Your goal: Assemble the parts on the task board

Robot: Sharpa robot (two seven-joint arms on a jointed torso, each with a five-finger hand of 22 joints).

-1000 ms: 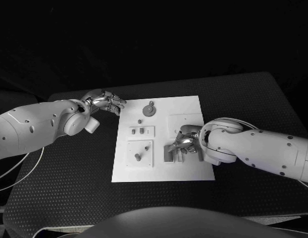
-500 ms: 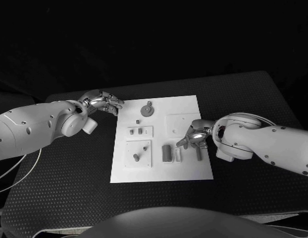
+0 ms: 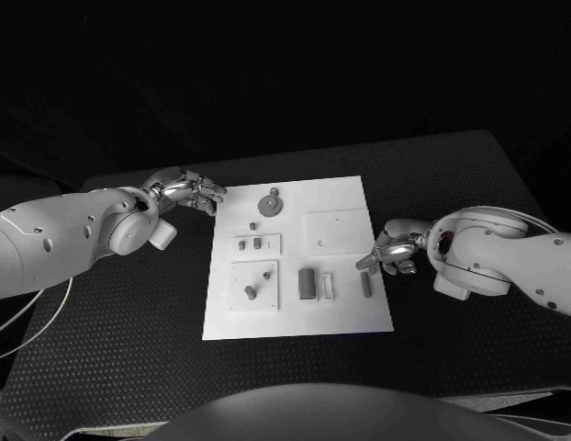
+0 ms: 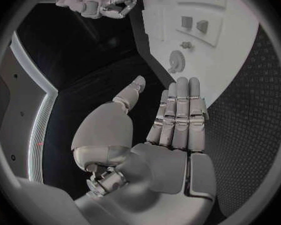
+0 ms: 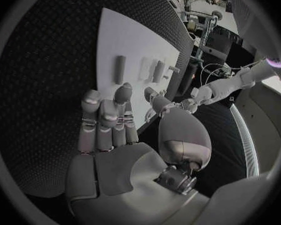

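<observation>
The white task board [image 3: 345, 197] lies mid-table. A round part [image 3: 274, 204] sits at its far end, two small pegs [image 3: 249, 244] stand in a square recess, and a single peg [image 3: 252, 292] is farther away. A dark block [image 3: 307, 283], a pale bar [image 3: 327, 286] and a slim dark bar [image 3: 365, 283] lie side by side. My right hand [image 3: 394, 248] hovers at the board's right edge, fingers apart, holding nothing [image 5: 106, 117]. My left hand [image 3: 186, 191] stays off the board's far left corner, palm bare and fingers straight [image 4: 178, 115].
Textured black matting [image 3: 127, 312] surrounds the board on every side. A white cable [image 3: 27, 322] loops under my left arm near the table's left edge. The left wrist view shows the round part [image 4: 176, 62] just beyond the fingertips.
My right hand has drawn back to the right, off the near parts to the board's edge, uncovering the slim dark bar. The left hand has barely moved.
</observation>
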